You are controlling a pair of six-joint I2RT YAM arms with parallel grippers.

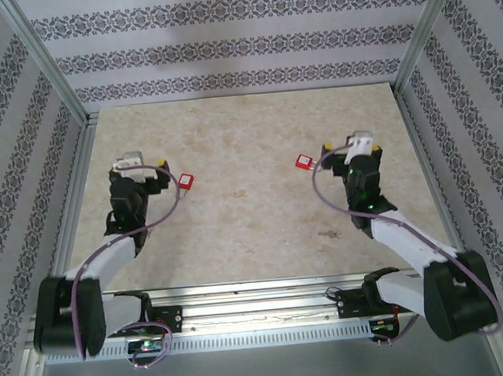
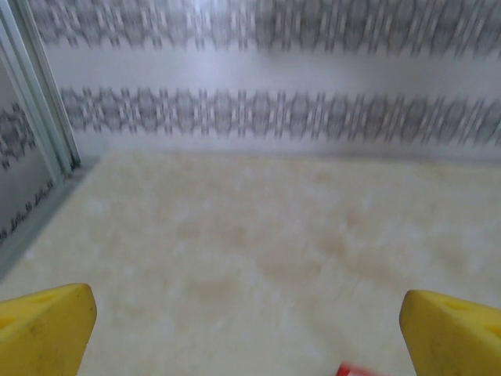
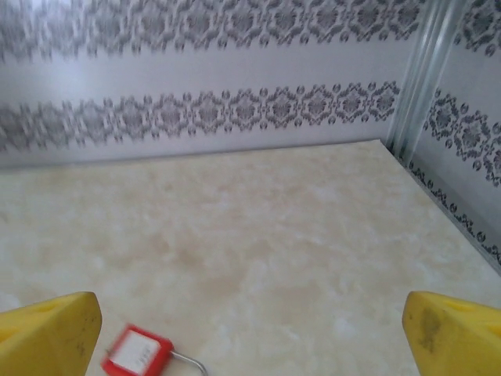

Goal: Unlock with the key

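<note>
Red marks both task pieces on the pale marbled table (image 1: 255, 231). One has a white label and a thin metal loop and is probably the padlock (image 3: 137, 351). It lies just beside the right gripper (image 3: 252, 301), low and off to its left. Another red piece (image 1: 186, 181), possibly the key though too small to tell, lies just right of the left gripper (image 2: 246, 301). Both sets of jaws stand wide open, holding nothing. By the look of it, no grasp has begun. Each gripper should centre over its piece before lowering, since both pieces lie off to one side, then pinch the flat faces firmly. Patterned walls (image 1: 223, 51) and metal posts (image 1: 55, 73) stand well apart from the pieces, and nothing blocks either reach.
</note>
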